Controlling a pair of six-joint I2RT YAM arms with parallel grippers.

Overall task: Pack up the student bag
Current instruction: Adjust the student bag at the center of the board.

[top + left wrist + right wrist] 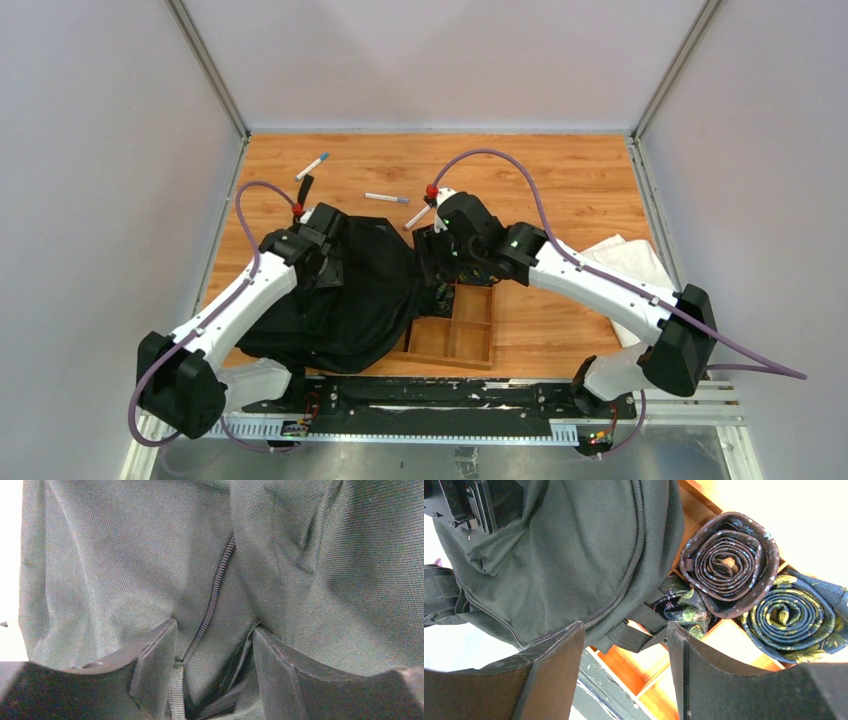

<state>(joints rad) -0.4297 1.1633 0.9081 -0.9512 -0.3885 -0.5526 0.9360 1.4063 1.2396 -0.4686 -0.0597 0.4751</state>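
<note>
The student bag (360,295) is a floppy black backpack lying left of centre on the wooden table. My left gripper (330,245) presses down on its upper part. In the left wrist view its jaws (215,635) stand apart, straddling the bag's zipper (215,587) and a fold of fabric. My right gripper (438,265) hovers at the bag's right edge, over the wooden tray (478,340). Its open fingers (626,635) frame a black strap loop (636,632) of the student bag (564,555) without touching it.
Rolled ties fill the tray's far compartments: a brown one (729,562), a blue and yellow one (791,617) and a dark floral one (684,605). Pens (312,165) (386,198) (418,217) and a black strap (305,188) lie behind the bag. A white cloth (630,265) lies right.
</note>
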